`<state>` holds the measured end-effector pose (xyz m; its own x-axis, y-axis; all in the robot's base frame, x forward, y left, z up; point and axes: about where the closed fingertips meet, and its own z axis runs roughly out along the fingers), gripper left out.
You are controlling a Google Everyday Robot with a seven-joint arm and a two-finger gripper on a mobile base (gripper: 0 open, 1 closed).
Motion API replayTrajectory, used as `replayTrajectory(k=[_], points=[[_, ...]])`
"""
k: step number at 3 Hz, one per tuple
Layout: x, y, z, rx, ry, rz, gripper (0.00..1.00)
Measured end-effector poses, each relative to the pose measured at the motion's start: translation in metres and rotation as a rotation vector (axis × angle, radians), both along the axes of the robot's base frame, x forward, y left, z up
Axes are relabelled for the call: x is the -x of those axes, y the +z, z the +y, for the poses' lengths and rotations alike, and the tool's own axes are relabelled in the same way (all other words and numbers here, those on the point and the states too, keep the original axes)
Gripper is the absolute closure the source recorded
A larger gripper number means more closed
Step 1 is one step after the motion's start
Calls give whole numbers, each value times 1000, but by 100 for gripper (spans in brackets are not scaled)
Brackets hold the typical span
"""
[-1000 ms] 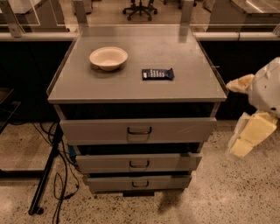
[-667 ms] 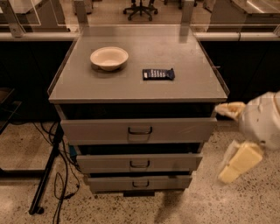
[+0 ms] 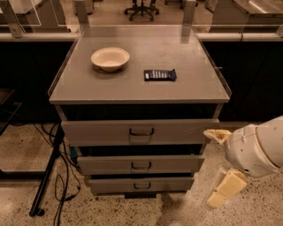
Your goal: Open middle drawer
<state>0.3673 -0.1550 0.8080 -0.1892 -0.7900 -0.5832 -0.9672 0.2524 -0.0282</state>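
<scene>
The grey cabinet has three drawers. The middle drawer (image 3: 172,163) has a shallow flat front with a small dark loop handle (image 3: 141,166). A dark gap shows above its front. The taller top drawer (image 3: 177,130) is above it and the lowest drawer (image 3: 168,184) below. My gripper (image 3: 212,168) is to the right of the cabinet, level with the middle drawer and apart from it. It is open, with one cream finger (image 3: 216,134) near the top drawer's right end and the other finger (image 3: 226,188) lower down.
On the cabinet top (image 3: 185,90) stand a white bowl (image 3: 110,58) and a dark snack packet (image 3: 159,74). A black stand leg and cables (image 3: 51,176) lie on the floor at the left. Office chairs (image 3: 141,8) are behind the cabinet.
My gripper has moved left and down, from the right edge of the view to the cabinet's right side beside the drawers. The drawers have not moved.
</scene>
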Motion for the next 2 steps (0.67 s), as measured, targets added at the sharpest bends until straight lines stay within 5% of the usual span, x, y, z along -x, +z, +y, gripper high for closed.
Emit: replayTrajectory(k=[1,2], points=[[-20,-33,12,-15,38,-33,0],[-59,-67,-5,-13,61,-125,0]])
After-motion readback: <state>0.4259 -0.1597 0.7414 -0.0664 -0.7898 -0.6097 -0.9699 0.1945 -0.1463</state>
